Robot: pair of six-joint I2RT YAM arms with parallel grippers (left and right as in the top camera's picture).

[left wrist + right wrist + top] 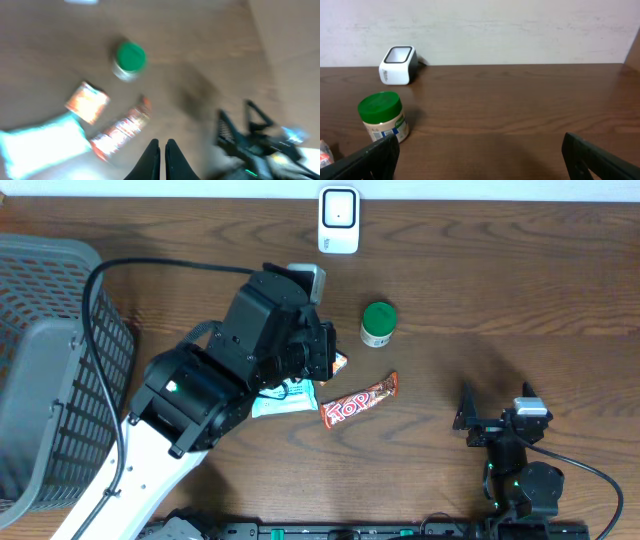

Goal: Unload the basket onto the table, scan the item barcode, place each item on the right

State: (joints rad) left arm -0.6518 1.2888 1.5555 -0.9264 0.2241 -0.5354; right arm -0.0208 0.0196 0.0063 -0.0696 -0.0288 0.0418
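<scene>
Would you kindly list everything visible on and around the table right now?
white box-shaped barcode scanner: one, white, far edge, centre
small jar with green lid: one, green and white, upright, mid-table
red TOP candy bar: one, red, lying near the jar
white and teal flat packet: one, partly under the left arm
small orange packet: one, orange, beside the teal packet
grey plastic mesh basket: one, grey, left end
brown wooden table: one, brown
left gripper: one, black, shut, empty
right gripper: one, black, open, empty

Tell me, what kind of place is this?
Probably a pretend shop checkout set up on a wooden table: there's a white barcode scanner, a candy bar, a green-lidded jar and a grey basket.
</scene>
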